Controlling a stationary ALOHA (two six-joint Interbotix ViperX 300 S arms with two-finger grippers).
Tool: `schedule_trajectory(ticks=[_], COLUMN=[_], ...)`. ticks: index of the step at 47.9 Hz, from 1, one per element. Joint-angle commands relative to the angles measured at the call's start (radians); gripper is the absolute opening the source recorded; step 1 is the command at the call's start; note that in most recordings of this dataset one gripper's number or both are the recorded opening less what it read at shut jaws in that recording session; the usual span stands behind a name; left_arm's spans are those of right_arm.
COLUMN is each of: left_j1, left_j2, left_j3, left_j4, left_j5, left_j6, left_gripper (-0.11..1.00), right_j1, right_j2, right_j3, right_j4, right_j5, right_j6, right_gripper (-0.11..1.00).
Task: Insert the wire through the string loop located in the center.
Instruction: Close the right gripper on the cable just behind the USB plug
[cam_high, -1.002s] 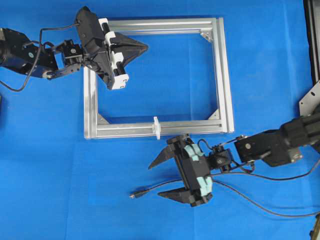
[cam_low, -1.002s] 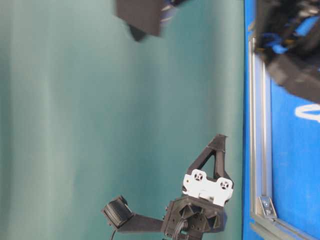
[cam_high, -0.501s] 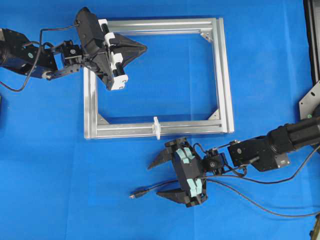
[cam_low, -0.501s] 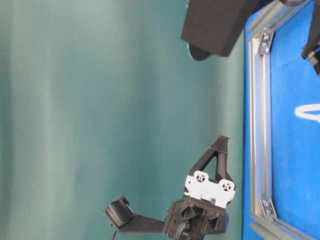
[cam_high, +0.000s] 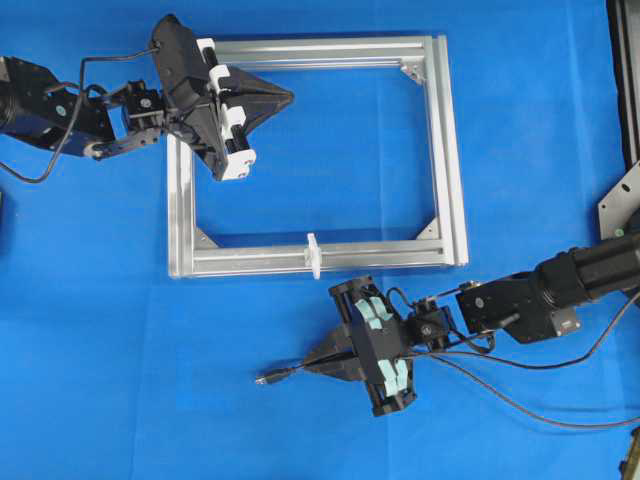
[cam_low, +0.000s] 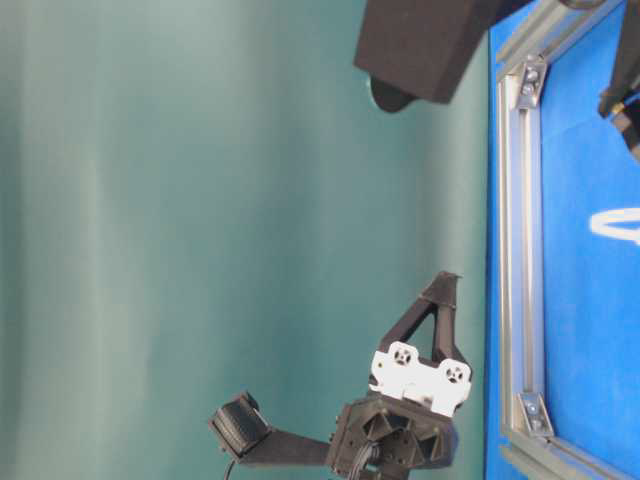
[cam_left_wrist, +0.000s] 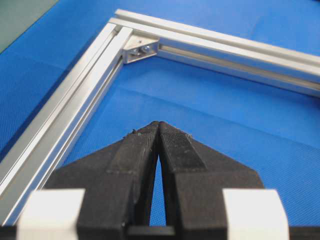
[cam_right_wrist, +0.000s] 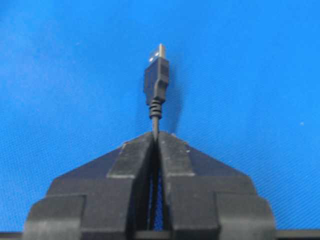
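Pinching the wire (cam_right_wrist: 156, 85) just behind its plug, the right gripper (cam_high: 312, 365) lies low on the blue counter (cam_high: 120, 340), below the aluminium frame (cam_high: 450, 180). The string loop (cam_high: 313, 254) stands on the frame's near rail (apparently untouched). The left gripper (cam_left_wrist: 159, 126) hovers inside the frame's corner, fingers pressed together, empty.

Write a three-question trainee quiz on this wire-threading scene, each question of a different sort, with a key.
1. True or false: the right end effector is shut on the wire.
2. Multiple choice: where does the string loop stand? A) on the near bar of the aluminium frame; B) on the blue cloth beside the plug; C) in the left end effector.
3. Short answer: in the right wrist view, what sticks out beyond the closed fingertips?

Key
1. True.
2. A.
3. The wire's plug, with a short stretch of cable behind it.
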Motion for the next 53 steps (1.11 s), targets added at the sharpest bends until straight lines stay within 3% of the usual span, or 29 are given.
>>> schedule_trajectory(ticks=[1,10,27,53], left_j1=[0.002,0.003,0.002,0.003], left_j2=[-0.029,-0.029,-0.029,-0.031], left_j3=[-0.008,-0.008,-0.006,0.0], left_j4=[0.003,0.003,0.003,0.003], left_j5=[0.0,0.003,0.003,0.003], left_j6=[0.0,0.0,0.0,-0.002], left_gripper=[0.0,0.0,0.0,0.0], right_j1=[0.003,0.006,0.011,0.011], right_j2=[-0.025,-0.061,-0.268,-0.281], right_j3=[-0.006,-0.003,0.0,-0.006], right_j4=[-0.003,-0.002,-0.003,-0.002], right_j5=[-0.014,0.015,0.268,0.288], right_j6=[0.002,0.003,-0.005,-0.005], right_gripper=[-0.02,-0.02,-0.02,-0.02])
